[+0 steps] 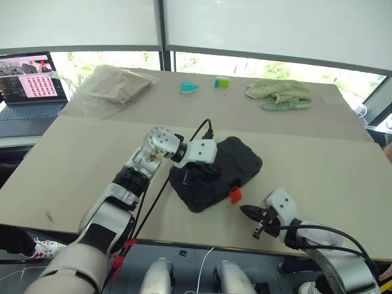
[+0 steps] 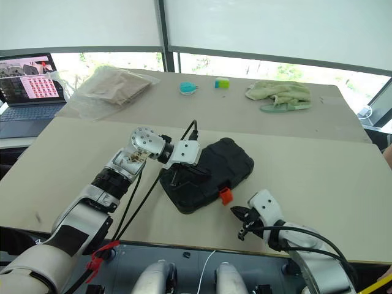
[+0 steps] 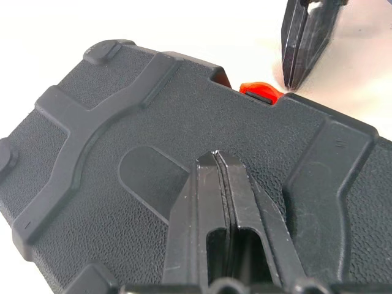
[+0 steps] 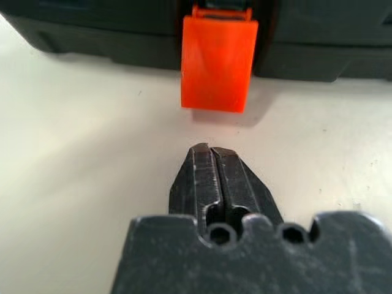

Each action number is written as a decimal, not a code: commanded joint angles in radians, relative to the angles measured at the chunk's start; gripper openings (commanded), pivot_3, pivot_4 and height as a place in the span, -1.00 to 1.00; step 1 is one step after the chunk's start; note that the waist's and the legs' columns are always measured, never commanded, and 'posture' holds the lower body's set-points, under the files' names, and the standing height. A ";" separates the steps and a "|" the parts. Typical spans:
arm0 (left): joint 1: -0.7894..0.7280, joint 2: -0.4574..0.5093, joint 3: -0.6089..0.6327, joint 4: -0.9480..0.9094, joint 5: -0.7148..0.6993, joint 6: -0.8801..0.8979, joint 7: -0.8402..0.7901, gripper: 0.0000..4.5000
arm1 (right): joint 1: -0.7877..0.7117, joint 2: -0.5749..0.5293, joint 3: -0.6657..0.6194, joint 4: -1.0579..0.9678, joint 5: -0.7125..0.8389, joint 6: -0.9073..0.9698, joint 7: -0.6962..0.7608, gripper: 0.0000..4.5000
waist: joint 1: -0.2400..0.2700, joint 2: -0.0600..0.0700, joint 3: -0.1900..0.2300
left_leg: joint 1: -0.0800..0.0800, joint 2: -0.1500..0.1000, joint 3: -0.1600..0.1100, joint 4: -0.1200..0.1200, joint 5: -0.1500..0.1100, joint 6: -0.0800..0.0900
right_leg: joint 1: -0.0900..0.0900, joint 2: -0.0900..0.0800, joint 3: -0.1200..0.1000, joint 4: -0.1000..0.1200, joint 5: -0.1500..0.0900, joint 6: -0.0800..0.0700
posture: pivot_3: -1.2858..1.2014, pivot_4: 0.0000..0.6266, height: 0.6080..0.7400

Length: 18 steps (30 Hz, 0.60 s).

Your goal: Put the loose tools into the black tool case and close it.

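Note:
The black tool case (image 1: pixel 240 160) lies closed on the tan table, lid up. My left gripper (image 1: pixel 190 178) is shut, and its fingertips (image 3: pixel 217 160) rest on the textured lid (image 3: pixel 116 122). The small orange latch (image 1: pixel 235 195) sticks out from the case's near edge. My right gripper (image 1: pixel 245 210) is shut and empty just above the table. It points at the latch (image 4: pixel 218 64) with a small gap between them. The right gripper (image 3: pixel 301 67) shows beside the latch (image 3: pixel 257 92) in the left wrist view. The loose tools are out of view.
At the far side lie a clear bag of brown material (image 1: pixel 113 89), a teal object (image 1: pixel 188 86), a green-yellow block (image 1: pixel 222 81) and a green cloth (image 1: pixel 280 93). A laptop (image 1: pixel 27 92) stands at the far left. The table's front edge runs just behind my right gripper.

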 commanded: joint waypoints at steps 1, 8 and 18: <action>0.031 0.003 -0.050 0.022 0.053 0.018 -0.008 -1.00 | -0.058 0.024 0.049 0.053 -0.031 -0.017 -0.004 -0.99 | -0.001 -0.001 0.000 | 0.000 0.000 0.000 0.000 0.000 0.000 | 0.000 0.000 0.000 0.000 0.000 0.000 | 0.03 -0.52 1.00; 0.035 -0.007 -0.057 0.010 0.053 0.026 -0.011 -1.00 | -0.173 0.098 0.066 0.094 -0.034 -0.042 -0.016 -0.99 | -0.003 -0.001 0.000 | 0.000 0.000 0.000 0.000 0.000 0.000 | 0.000 0.000 0.000 0.000 0.001 -0.001 | 0.03 -0.52 1.00; 0.049 -0.019 -0.063 0.006 0.056 0.022 -0.009 -1.00 | -0.175 0.132 -0.014 -0.041 0.027 -0.043 -0.026 -0.99 | -0.012 -0.001 0.000 | 0.000 0.001 0.000 -0.001 0.000 0.000 | -0.002 0.001 0.001 0.002 0.002 -0.003 | 0.03 -0.52 1.00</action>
